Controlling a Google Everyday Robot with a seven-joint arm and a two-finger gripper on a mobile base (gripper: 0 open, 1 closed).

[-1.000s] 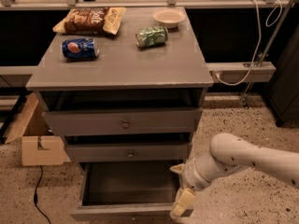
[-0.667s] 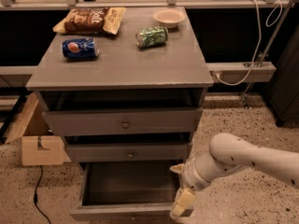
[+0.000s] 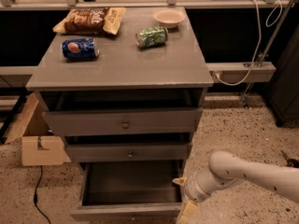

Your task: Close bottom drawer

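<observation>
The bottom drawer (image 3: 126, 211) is the lowest of three grey drawers and is pulled far out, showing its dark empty inside. Its front edge runs along the bottom of the view and its knob just shows there. My gripper (image 3: 185, 204) hangs from the white arm at the lower right, right beside the drawer's front right corner, with a cream fingertip (image 3: 186, 213) pointing down near the drawer's front. It holds nothing that I can see.
The middle drawer (image 3: 130, 152) and top drawer (image 3: 124, 122) stand slightly out. On the cabinet top (image 3: 121, 64) lie a blue soda can (image 3: 80, 48), a green can (image 3: 151, 36), a chip bag (image 3: 88, 20) and a small bowl (image 3: 168, 17). A cardboard box (image 3: 37, 143) stands on the floor to the left.
</observation>
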